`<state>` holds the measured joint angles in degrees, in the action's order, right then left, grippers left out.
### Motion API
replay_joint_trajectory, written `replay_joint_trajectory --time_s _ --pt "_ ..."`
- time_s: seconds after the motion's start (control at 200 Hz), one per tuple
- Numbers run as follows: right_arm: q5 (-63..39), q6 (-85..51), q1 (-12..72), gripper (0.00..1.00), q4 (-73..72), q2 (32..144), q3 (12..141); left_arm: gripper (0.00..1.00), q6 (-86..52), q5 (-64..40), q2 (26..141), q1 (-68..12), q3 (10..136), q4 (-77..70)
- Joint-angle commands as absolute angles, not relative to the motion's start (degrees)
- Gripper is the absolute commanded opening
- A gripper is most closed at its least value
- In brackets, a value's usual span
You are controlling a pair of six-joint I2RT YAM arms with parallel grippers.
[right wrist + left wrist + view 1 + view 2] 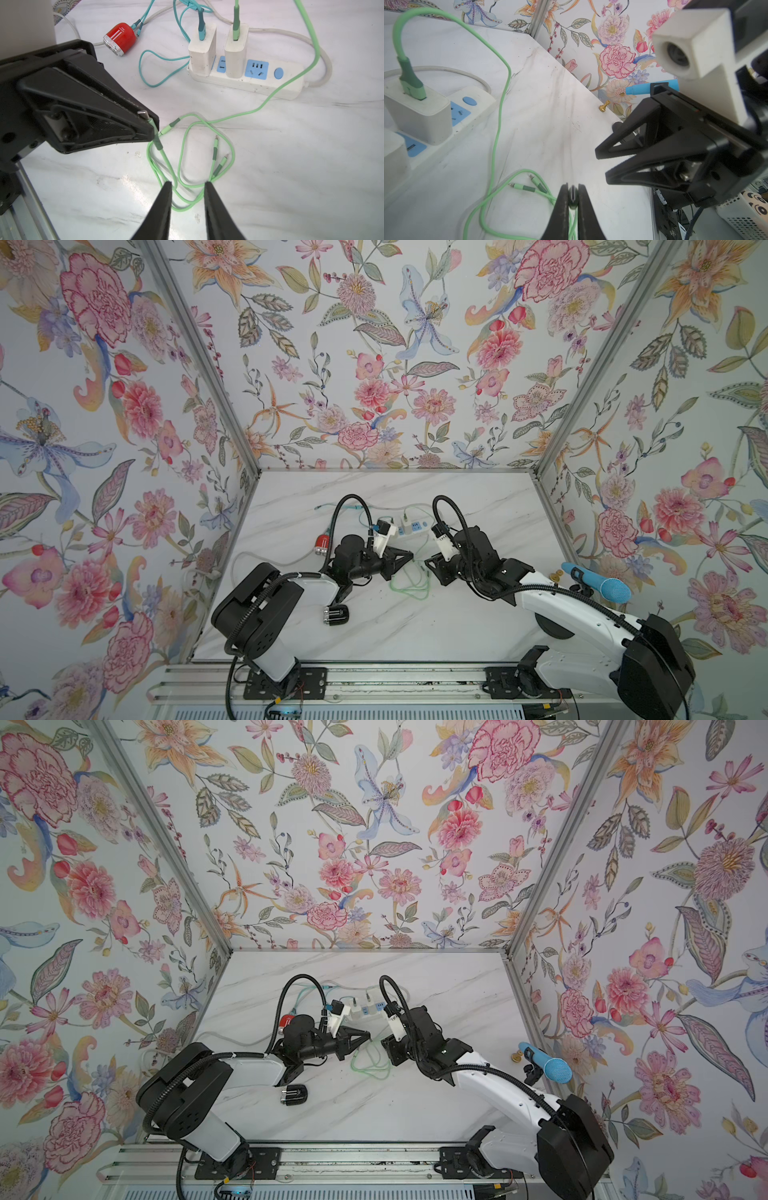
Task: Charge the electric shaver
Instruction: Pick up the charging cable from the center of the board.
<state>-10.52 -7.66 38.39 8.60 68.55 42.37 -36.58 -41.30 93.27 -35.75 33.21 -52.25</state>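
Here, two robot arms meet tip to tip over a white marble table (415, 626). The left end effector (151, 124) is clenched on the plug (143, 113) of a green cable (314, 41). The plug's metal tip pokes clear of the fingers, probably so it can go straight into a charging port. The right end effector (188, 185) is released and empty, hovering over the cable's loose loops, seemingly free to fetch the shaver. The cable's far end sits in a white charger (235, 52) on a power strip (286, 89), so it looks ready to supply power. Either of two small devices could be the shaver: a black device (337, 614) lying beside the left arm, or a red device (122, 39) with silver heads near the strip. Neither is held.
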Motion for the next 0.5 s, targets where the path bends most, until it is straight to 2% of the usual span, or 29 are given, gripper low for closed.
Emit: replay_joint_trajectory --time_s 0.0,0.1,0.495 --pt "-26.6 -4.0 35.3 0.3 1.8 66.8 38.8 0.0 -36.3 -46.7 91.2 -35.8 34.5 -53.2" --pt "-31.5 -1.4 34.5 0.32 2.5 68.1 38.8 0.0 -35.3 -48.0 90.1 -35.7 35.1 -50.7" --pt "-32.7 1.2 34.9 0.34 1.2 73.9 42.0 0.0 -34.3 -50.1 87.5 -36.0 35.7 -47.7"
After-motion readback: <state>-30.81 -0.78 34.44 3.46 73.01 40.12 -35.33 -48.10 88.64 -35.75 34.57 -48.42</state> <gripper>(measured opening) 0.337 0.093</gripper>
